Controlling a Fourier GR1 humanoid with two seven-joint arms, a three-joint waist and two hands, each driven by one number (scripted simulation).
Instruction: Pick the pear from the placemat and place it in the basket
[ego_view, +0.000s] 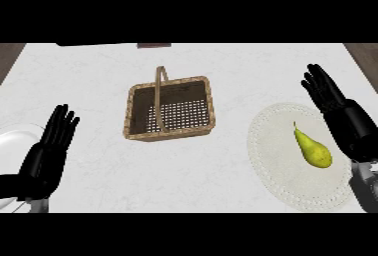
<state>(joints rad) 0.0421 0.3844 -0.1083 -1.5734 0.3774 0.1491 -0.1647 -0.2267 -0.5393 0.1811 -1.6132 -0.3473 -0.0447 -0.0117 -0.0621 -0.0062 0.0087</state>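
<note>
Hovering flat and straight-fingered, holding nothing, the right hand (341, 116) stands just beside the pear (313, 149), which lies on the round placemat (284, 172) to its left, with the handled wicker basket (170, 108) farther left, probably the drop point.

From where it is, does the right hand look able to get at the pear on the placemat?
Probably yes. The right hand is open beside the placemat, just right of the pear. Nothing lies between them, and the basket stands well off to the left.
</note>
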